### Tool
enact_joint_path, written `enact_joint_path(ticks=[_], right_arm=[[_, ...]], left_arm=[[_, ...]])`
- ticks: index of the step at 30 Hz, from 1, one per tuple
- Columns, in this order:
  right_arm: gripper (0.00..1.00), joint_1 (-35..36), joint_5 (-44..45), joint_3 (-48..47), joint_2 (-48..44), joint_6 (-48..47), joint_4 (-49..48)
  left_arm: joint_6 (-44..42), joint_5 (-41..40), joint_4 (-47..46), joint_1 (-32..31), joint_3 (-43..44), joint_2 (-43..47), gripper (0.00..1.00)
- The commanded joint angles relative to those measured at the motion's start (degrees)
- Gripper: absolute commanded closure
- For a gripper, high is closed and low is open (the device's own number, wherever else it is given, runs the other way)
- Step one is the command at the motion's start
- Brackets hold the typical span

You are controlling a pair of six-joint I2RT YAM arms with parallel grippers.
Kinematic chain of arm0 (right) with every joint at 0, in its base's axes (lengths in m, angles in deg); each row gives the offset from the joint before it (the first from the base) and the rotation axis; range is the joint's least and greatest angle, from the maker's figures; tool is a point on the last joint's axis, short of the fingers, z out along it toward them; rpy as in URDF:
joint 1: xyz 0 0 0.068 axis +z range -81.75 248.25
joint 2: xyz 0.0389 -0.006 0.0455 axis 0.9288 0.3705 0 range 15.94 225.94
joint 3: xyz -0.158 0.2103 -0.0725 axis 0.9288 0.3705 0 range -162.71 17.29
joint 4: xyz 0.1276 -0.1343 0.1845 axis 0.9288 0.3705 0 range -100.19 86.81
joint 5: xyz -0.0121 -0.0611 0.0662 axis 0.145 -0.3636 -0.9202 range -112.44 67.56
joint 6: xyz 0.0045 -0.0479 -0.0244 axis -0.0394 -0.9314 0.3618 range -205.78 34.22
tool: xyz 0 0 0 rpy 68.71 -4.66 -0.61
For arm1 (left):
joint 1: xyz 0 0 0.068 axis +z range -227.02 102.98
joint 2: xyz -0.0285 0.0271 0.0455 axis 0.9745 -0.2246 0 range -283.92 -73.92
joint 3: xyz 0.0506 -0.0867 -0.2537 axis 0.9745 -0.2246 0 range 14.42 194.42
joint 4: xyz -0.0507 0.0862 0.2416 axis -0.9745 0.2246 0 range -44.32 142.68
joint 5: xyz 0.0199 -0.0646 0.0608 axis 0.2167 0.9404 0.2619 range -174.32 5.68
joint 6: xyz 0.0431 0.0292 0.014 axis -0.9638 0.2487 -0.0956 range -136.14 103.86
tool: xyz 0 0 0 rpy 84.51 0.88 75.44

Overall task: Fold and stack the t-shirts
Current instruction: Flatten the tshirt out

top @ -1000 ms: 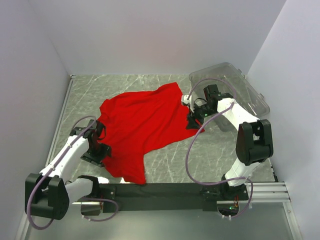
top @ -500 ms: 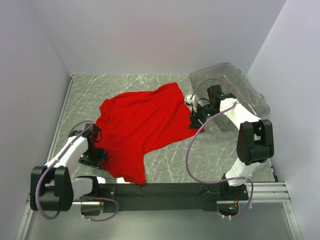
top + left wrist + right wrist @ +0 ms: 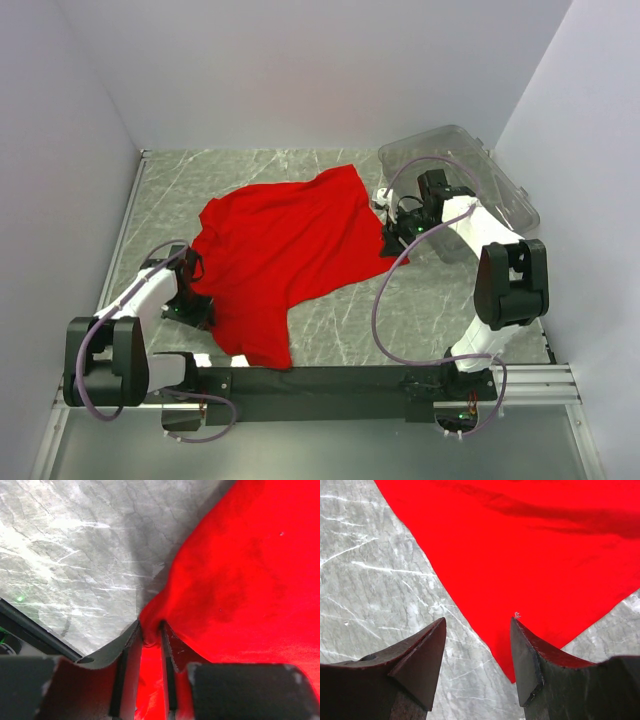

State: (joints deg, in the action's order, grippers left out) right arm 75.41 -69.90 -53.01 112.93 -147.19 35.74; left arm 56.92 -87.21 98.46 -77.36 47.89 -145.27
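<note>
Over the marble-patterned table [image 3: 450, 300] now, and the red t-shirt [image 3: 285, 250] is spread across the middle of it, open and rumpled, not yet folded. Its broad upper edge reaches toward 1 o'clock. A loose flap trails down to 6 o'clock, close to the black rail at the arms' bases.

Left side first. The left gripper [image 3: 190, 305] is low at the shirt's 8 o'clock edge, right where red meets marble. The left wrist view settles it: the jaws are drawn close together with a fold of the red cloth pinched between them, and the fabric bunches up into the pinch. Bare table fills that view from 9 to 12 o'clock, with red everywhere else.

Across to the right. The right gripper [image 3: 392, 240] is at the shirt's 3 o'clock corner. Its jaws stand wide apart, gripping nothing, and the right wrist view shows the pointed corner of the cloth lying on the marble in the gap between them (whether the tips touch the table, I cannot tell). The shirt fans out from that corner toward 12 o'clock in the wrist view, with one long soft ridge across it.

The clear plastic bin [image 3: 500, 190] sits in the table's 2 o'clock corner, just behind the right arm, apart from the shirt.
</note>
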Motion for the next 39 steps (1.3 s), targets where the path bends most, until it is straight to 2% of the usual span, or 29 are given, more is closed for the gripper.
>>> enact_joint_path(ticks=[1, 8, 10, 11, 15, 16, 21, 24, 26, 31, 35, 39], right_arm=[[0.39, -0.57, -0.26, -2.38, -0.66, -0.73, 1.18], [0.39, -0.48, -0.26, -3.00, -0.22, -1.61, 1.88], [0.39, -0.57, -0.35, -3.09, -0.13, -1.79, 2.23], [0.39, -0.57, -0.44, -3.09, -0.13, -1.96, 2.23], [0.39, -0.48, -1.05, -3.17, 0.13, -2.22, 2.67], [0.39, -0.57, -1.31, -3.43, 0.22, -2.40, 3.37], [0.39, 0.49, -3.25, -3.70, 0.13, -7.93, 7.85], [0.38, 3.12, -4.13, -2.30, -1.18, -14.86, 11.89], [0.38, 5.40, -4.13, -0.72, -2.24, -21.52, 15.05], [0.38, 20.41, -1.06, 2.71, -6.64, -29.20, 15.16], [0.39, 30.97, -0.35, 1.93, -6.64, -27.99, 12.00], [0.38, 38.09, 0.87, 1.31, -4.97, -26.06, 6.47]], left_arm=[[-1.16, -3.08, -1.62, 0.25, -2.10, -0.63, 0.73], [-2.04, -2.55, -0.40, 0.25, -1.22, 1.21, 0.68], [-3.44, -1.42, 1.44, 0.25, 0.97, 1.83, 0.64], [-4.06, -1.06, 2.06, 0.25, 2.02, 2.70, 0.61], [-6.96, 1.40, 5.23, 0.25, 8.34, 5.69, 0.31], [-8.01, 2.01, 5.58, 0.25, 9.14, 6.13, 0.28], [-9.16, 2.46, 8.13, 0.25, 11.17, 8.07, 0.28], [-9.25, 1.93, 8.75, 0.25, 11.26, 9.21, 0.28], [-9.60, 1.75, 8.66, 0.25, 11.79, 10.35, 0.29], [-12.06, -2.80, 8.66, 0.25, 17.49, 14.03, 0.29], [-13.99, -5.45, 8.14, 0.25, 22.42, 18.25, 0.28], [-13.91, -8.70, 6.64, 0.25, 24.88, 24.58, 0.19]])
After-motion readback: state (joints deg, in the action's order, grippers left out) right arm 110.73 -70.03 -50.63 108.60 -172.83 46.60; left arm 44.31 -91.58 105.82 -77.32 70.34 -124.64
